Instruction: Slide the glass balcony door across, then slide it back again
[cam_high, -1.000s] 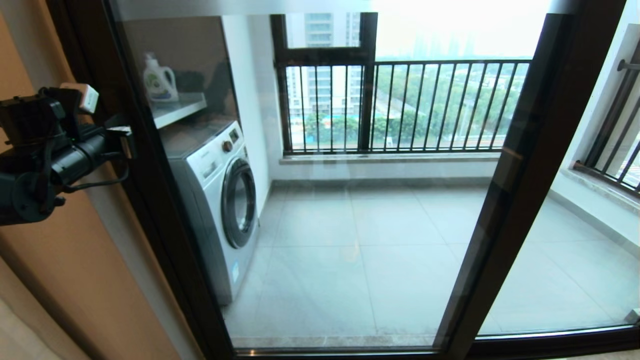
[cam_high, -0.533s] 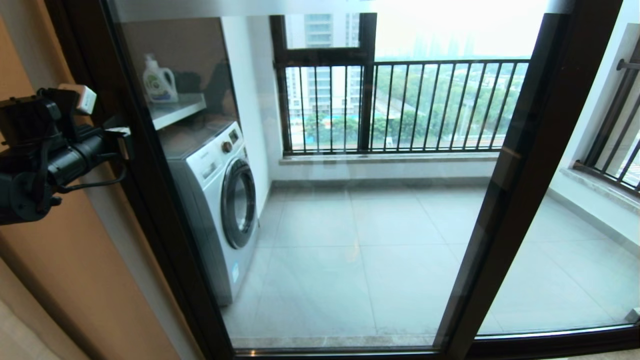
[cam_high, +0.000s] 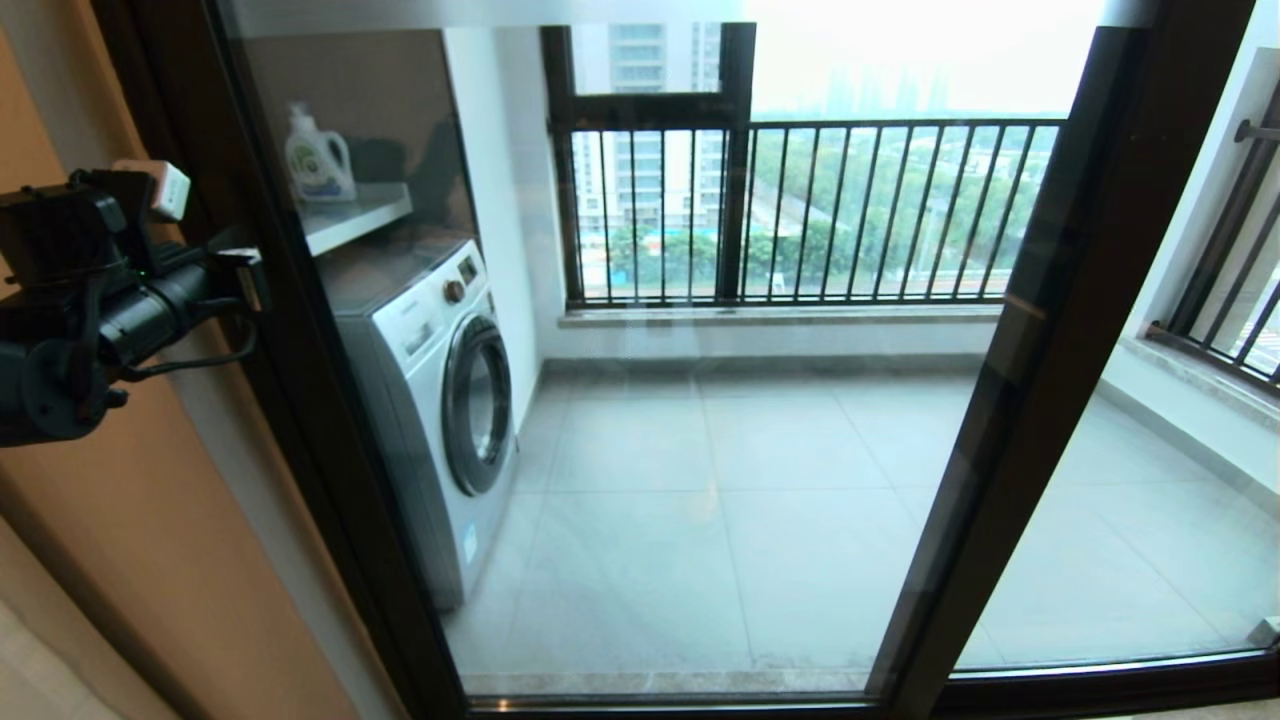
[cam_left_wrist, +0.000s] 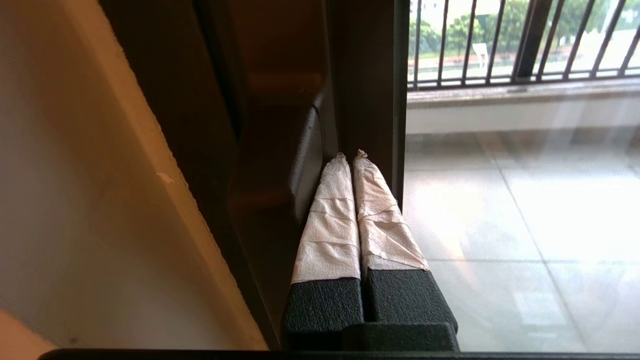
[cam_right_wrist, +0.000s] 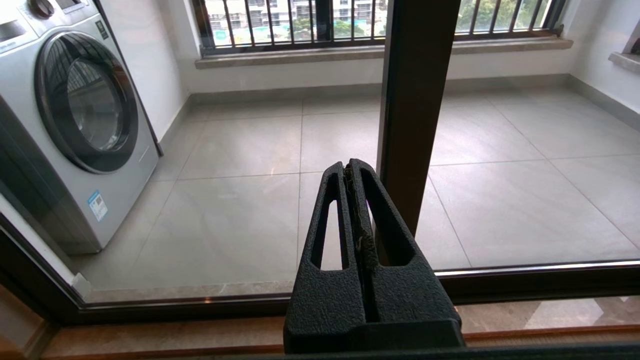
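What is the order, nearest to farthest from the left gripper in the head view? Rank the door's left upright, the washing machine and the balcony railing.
1. The glass balcony door, left upright: the left gripper is right at it, far left.
2. The washing machine: behind the glass, lower left.
3. The balcony railing: far end, centre.
The right gripper is outside the head view.

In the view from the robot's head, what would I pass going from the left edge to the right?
The left gripper against the door's left upright → detergent bottle on a shelf → washing machine → the glass balcony door with the railing behind it → the dark right upright.
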